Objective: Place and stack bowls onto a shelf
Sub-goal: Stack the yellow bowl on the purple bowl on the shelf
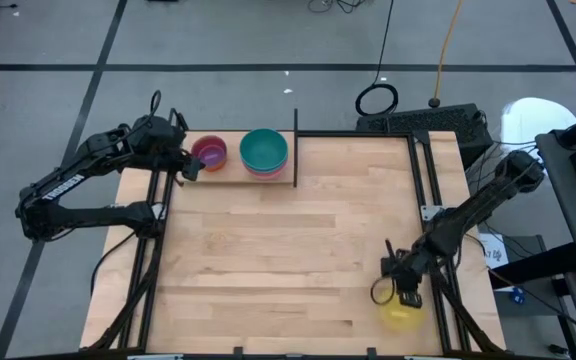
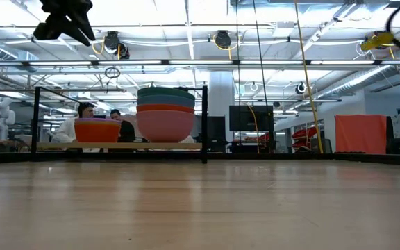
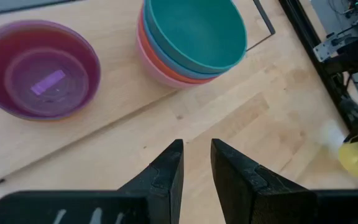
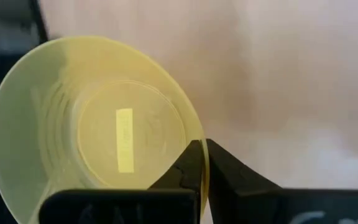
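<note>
The yellow bowl (image 1: 401, 312) is at the table's near right, with my right gripper (image 1: 400, 290) shut on it; the low view does not show the yellow bowl (image 2: 377, 42). The shelf (image 1: 233, 180) stands at the table's far left. It carries a stack topped by a teal bowl (image 1: 264, 150) over blue, orange and pink ones (image 2: 165, 118). Beside that is a purple bowl (image 1: 209, 152) nested in an orange one (image 2: 97, 130). My left gripper (image 3: 196, 155) hangs open above the shelf's left end, with nothing between its fingers. My right gripper pinches the yellow bowl's rim (image 4: 196, 134), one finger (image 4: 188, 167) inside the bowl and the other (image 4: 229, 171) outside its wall. The fingers slant down onto the rim. The bowl is lifted clear of the table, its hollow facing the wrist camera.
Black frame rods run along the table's left side (image 1: 153, 250) and right side (image 1: 426, 200); an upright black rod (image 1: 295, 150) marks the shelf's right end. Bare tabletop (image 1: 288, 260) lies between the two arms. People sit in the room beyond the shelf (image 2: 82, 121).
</note>
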